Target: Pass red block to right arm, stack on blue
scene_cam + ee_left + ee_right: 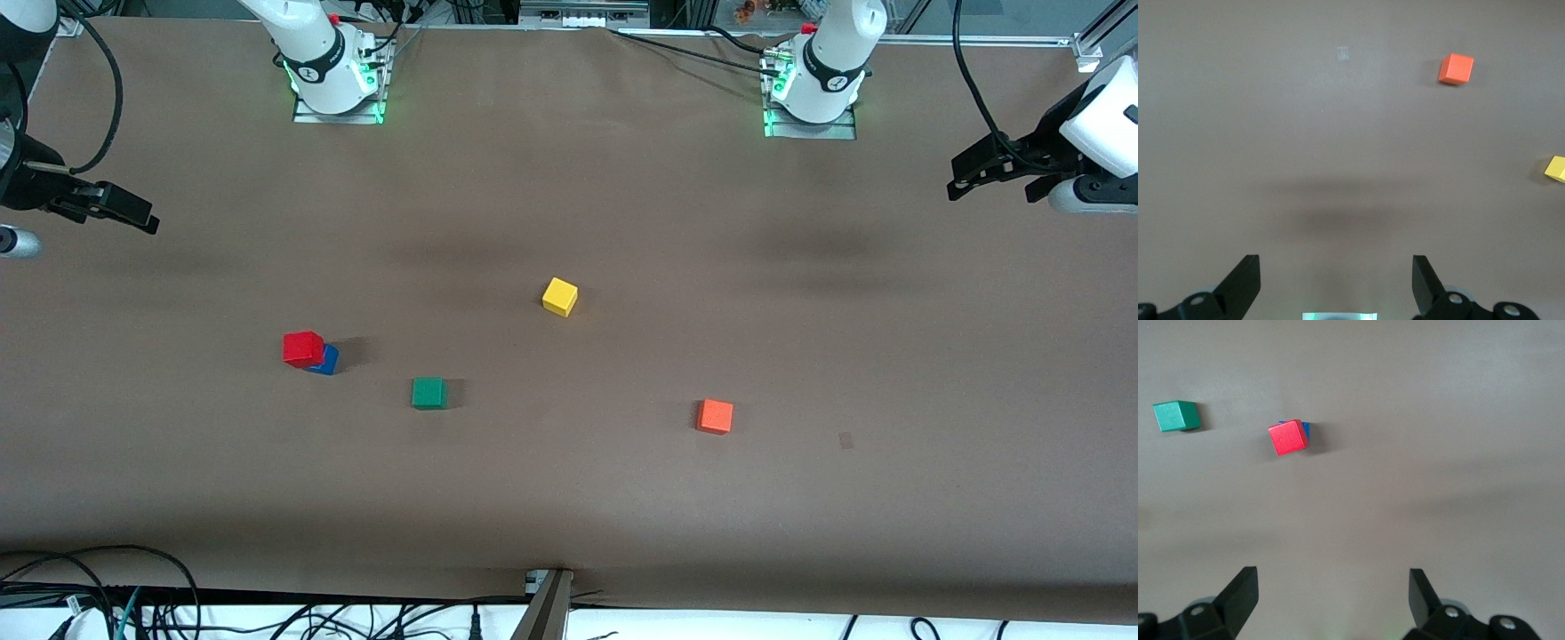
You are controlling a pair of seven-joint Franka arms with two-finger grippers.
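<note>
Red block [303, 348]: sits on top of the blue cube [326, 362], turned askew and overhanging it, toward the right arm's end of the table [569, 498]. Stacking step judged done; what remains is at most a check that the skewed perch holds.

Left tool [996, 173]: fingers spread, empty, over the table edge at its own end; moving.

Right tool [107, 206]: fingers spread, empty, over its own end, well apart from the stack.

Others: green cube [428, 392], yellow cube [560, 296], orange cube [715, 416], each standing alone.

Obscured: most of the blue cube is covered by the red; how much of its top carries the red cannot be told.
</note>
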